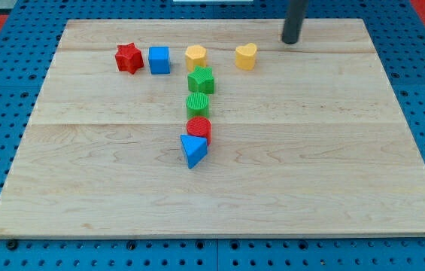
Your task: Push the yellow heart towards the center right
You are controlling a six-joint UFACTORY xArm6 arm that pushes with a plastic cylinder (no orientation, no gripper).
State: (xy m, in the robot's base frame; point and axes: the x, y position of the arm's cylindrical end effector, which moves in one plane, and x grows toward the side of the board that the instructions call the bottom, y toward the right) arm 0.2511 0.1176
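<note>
The yellow heart (246, 56) lies near the top of the wooden board (332, 165), a little right of the middle. My tip (290, 41) is at the view's top, to the right of the heart and slightly above it, apart from it by a small gap. The rod rises out of the view's top edge.
A row at the top left holds a red star (129, 58), a blue cube (159, 59) and a yellow hexagon (195, 56). Below the hexagon run a green block (201, 80), a green cylinder (198, 105), a red cylinder (198, 129) and a blue triangle (192, 150).
</note>
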